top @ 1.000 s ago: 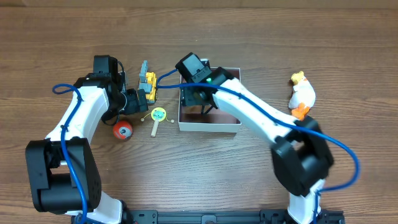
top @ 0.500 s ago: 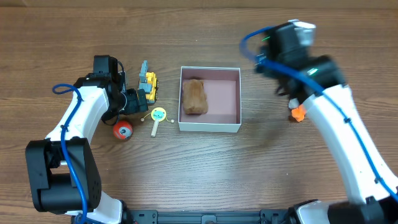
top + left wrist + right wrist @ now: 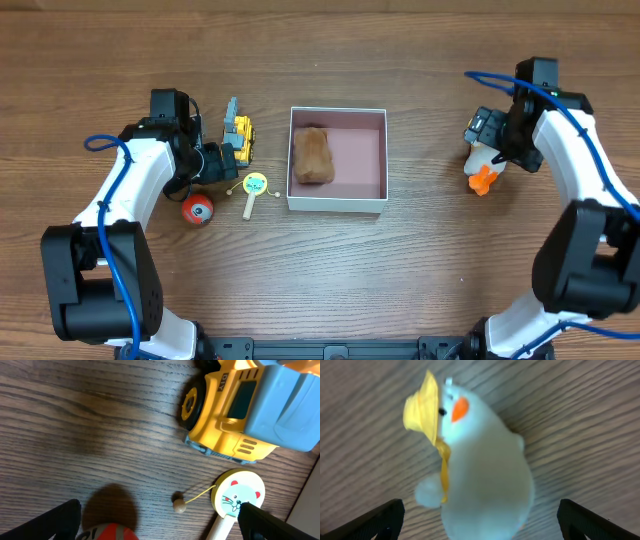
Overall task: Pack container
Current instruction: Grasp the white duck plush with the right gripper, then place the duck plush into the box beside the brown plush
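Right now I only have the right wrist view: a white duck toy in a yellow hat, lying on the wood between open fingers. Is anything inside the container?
Observer: Yes. Overhead, a brown furry toy lies in the left half of the container.
Operator: What sits outside it on the far side from my duck?
Observer: Three toys lie on the table to the container's left: a yellow truck, a cat-face drum and a red ball.
Operator: And the other arm?
Observer: The left gripper is open and holds nothing. It is poised among those three toys.
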You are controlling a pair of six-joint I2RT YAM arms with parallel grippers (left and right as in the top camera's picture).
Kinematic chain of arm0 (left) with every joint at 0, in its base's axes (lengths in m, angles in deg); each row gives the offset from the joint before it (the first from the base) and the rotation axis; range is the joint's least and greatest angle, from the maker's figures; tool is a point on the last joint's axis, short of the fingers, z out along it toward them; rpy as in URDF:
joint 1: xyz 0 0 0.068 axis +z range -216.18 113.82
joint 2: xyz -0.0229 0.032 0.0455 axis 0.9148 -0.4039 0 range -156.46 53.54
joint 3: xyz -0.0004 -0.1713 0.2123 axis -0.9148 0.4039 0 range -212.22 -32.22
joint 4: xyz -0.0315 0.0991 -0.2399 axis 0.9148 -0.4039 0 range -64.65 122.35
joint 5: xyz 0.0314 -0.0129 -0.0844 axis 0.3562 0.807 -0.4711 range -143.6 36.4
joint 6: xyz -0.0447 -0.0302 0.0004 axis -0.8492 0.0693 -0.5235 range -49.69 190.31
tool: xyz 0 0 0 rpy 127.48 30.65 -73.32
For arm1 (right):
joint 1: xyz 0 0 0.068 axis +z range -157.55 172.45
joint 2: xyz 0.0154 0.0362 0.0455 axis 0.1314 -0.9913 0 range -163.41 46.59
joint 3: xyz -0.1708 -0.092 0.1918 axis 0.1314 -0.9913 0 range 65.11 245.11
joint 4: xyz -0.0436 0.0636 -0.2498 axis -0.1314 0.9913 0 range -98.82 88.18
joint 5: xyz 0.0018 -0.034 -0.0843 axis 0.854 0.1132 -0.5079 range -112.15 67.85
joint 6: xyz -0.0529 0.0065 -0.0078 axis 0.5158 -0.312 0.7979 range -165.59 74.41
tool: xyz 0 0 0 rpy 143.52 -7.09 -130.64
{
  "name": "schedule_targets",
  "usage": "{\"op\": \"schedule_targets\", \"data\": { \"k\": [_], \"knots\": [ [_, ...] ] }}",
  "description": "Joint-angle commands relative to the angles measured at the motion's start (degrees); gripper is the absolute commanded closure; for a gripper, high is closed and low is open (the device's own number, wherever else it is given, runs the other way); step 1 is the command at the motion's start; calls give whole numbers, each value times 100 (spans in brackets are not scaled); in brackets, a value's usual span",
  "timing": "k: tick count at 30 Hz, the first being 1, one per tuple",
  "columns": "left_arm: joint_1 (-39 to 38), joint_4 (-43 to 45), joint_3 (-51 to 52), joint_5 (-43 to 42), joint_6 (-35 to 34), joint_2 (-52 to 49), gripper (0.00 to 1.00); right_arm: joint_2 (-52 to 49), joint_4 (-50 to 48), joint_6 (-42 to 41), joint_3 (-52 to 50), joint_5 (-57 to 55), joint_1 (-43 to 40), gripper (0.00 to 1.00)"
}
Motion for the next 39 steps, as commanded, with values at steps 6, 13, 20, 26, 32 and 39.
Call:
{"op": "schedule_targets", "data": {
  "k": [6, 13, 20, 26, 32, 39],
  "knots": [
    [31, 22, -114, -76, 72, -48, 0, -350, -275, 232, -299, 90, 17, 2],
    [31, 22, -114, -76, 72, -48, 0, -544, -81, 221, -251, 227, 35, 70],
    [31, 22, -114, -76, 72, -48, 0, 525, 573, 39, 350, 302, 645, 84],
    [31, 22, -114, -76, 72, -48, 0, 1827, 625, -472, 525, 339, 1941, 96],
    [31, 22, -114, -76, 72, -48, 0, 1991, 146, -824, 487, 284, 3309, 96],
    [31, 22, -114, -76, 72, -48, 0, 896, -345, -1438, 111, -614, 3681, 96]
  ]
}}
